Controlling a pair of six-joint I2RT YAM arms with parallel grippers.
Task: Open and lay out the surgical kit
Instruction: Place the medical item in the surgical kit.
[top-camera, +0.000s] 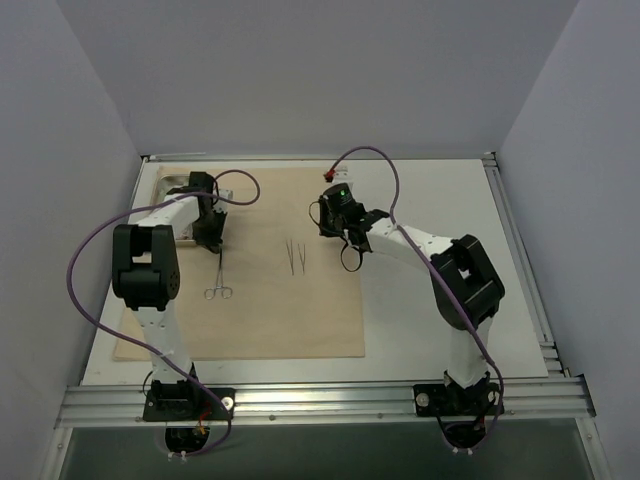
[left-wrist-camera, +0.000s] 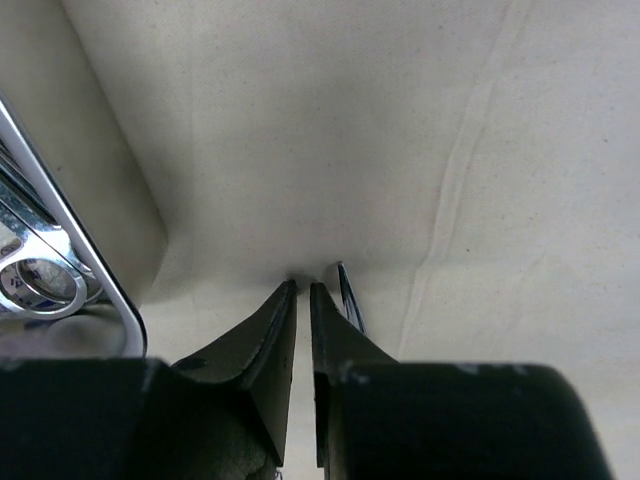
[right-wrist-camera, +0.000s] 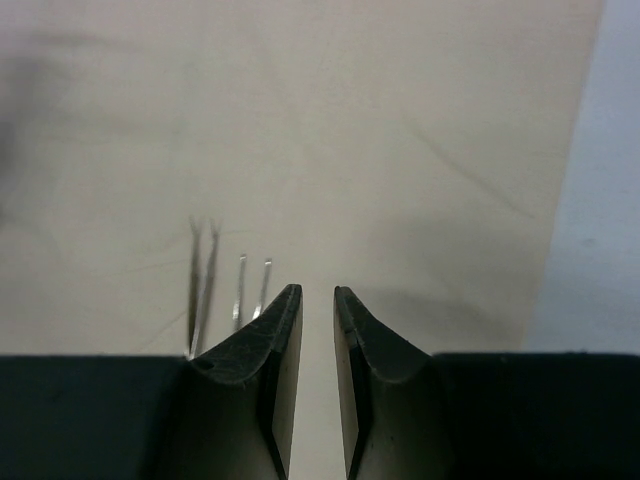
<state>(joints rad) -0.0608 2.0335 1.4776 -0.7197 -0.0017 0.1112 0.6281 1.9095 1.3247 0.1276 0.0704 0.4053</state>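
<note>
the cloth (top-camera: 270, 300) is spread flat on the table (top-camera: 440, 210). the tray (top-camera: 168, 182) is seen at the cloth's far left corner, with steel ring handles (left-wrist-camera: 35, 280) inside it in the left wrist view. the left gripper (left-wrist-camera: 303, 290) is lowered to the cloth just beside the tray, its jaws nearly together with only a thin slit between; nothing is seen gripped, and a steel tip (left-wrist-camera: 347, 292) lies just outside its right finger. a scissor-like instrument (top-camera: 219, 275) lies on the cloth near that gripper. two tweezers (top-camera: 295, 256) lie side by side mid-cloth. the right gripper (right-wrist-camera: 311, 297) is held above the cloth near the tweezers, jaws slightly apart and empty.
</note>
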